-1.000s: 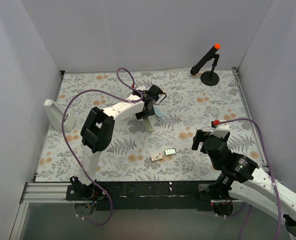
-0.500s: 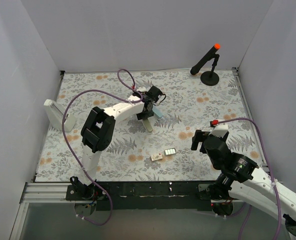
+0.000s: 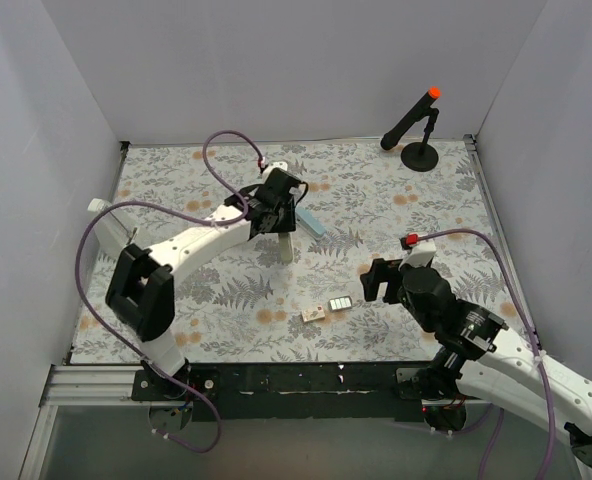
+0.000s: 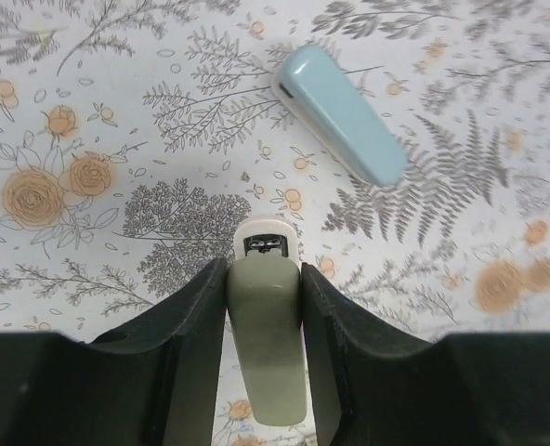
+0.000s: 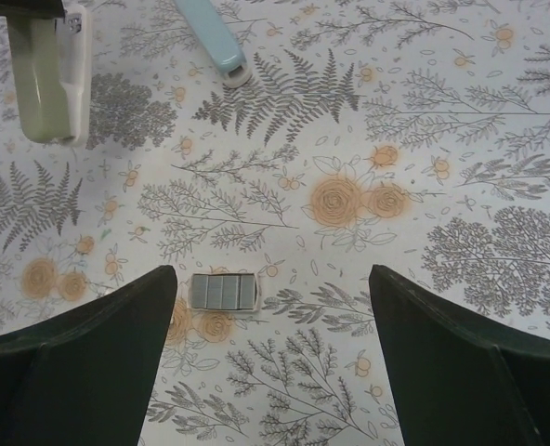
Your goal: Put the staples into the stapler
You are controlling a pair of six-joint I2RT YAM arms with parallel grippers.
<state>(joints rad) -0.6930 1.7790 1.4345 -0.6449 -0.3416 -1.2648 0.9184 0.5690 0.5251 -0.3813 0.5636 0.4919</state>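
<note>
An olive-green stapler (image 3: 285,243) is held up above the floral table. My left gripper (image 3: 279,222) is shut on its rear end; in the left wrist view the stapler (image 4: 267,339) sits tight between both fingers, its metal nose pointing away. A light blue stapler (image 3: 310,222) lies just beyond it, also in the left wrist view (image 4: 340,116). The staples, silvery rows in a small dark-rimmed tray (image 3: 340,302), lie near the front, with the beige box (image 3: 314,313) beside them. My right gripper (image 3: 379,281) is open and empty; in its view (image 5: 270,279) the tray (image 5: 224,291) lies by its left finger.
A black microphone stand with an orange tip (image 3: 419,123) stands at the back right. A white object (image 3: 98,208) stands at the left edge. Purple cables loop above the left arm. The right wrist view shows the olive stapler (image 5: 45,79) and blue stapler (image 5: 212,32).
My left arm has swung its elbow out to the left, and its gripper has shifted slightly left with the olive stapler. My right gripper has moved left, towards the staple tray.
</note>
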